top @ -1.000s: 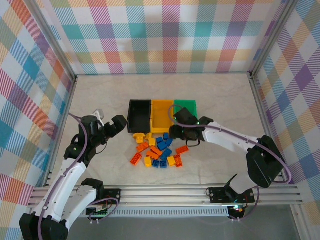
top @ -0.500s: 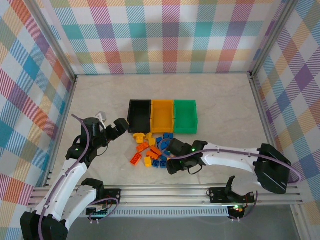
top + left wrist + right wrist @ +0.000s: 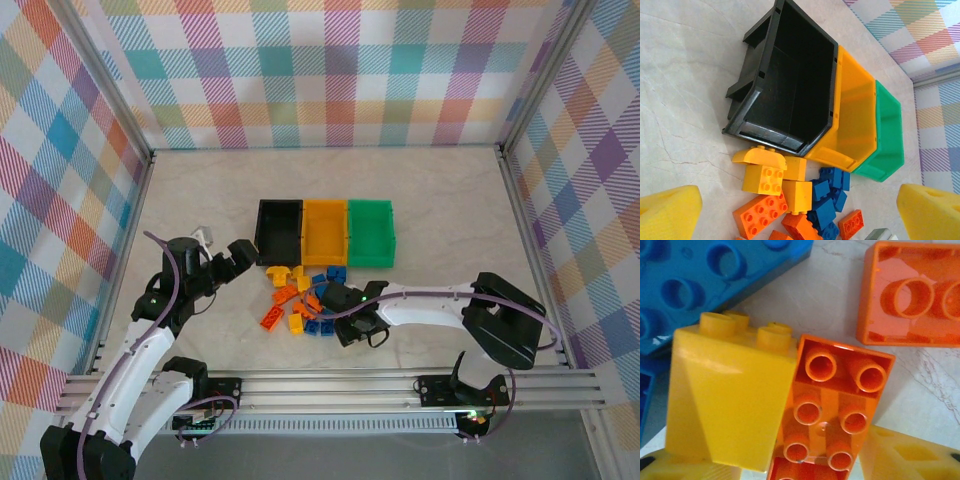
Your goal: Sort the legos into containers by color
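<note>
Three joined bins stand in a row mid-table (image 3: 440, 200): black bin (image 3: 279, 230), yellow-orange bin (image 3: 324, 232), green bin (image 3: 371, 233). Just in front of them, yellow, orange and blue legos (image 3: 303, 300) lie in a loose pile on the tabletop. The left gripper (image 3: 238, 253) hovers by the black bin's near left corner, its yellow fingers (image 3: 667, 212) spread wide around nothing. The right gripper (image 3: 350, 322) is low at the pile's near right edge. A sloped yellow brick (image 3: 730, 390) and an orange brick (image 3: 832, 410) lie touching between its pads (image 3: 912, 455). I cannot tell whether the pads clamp them.
</note>
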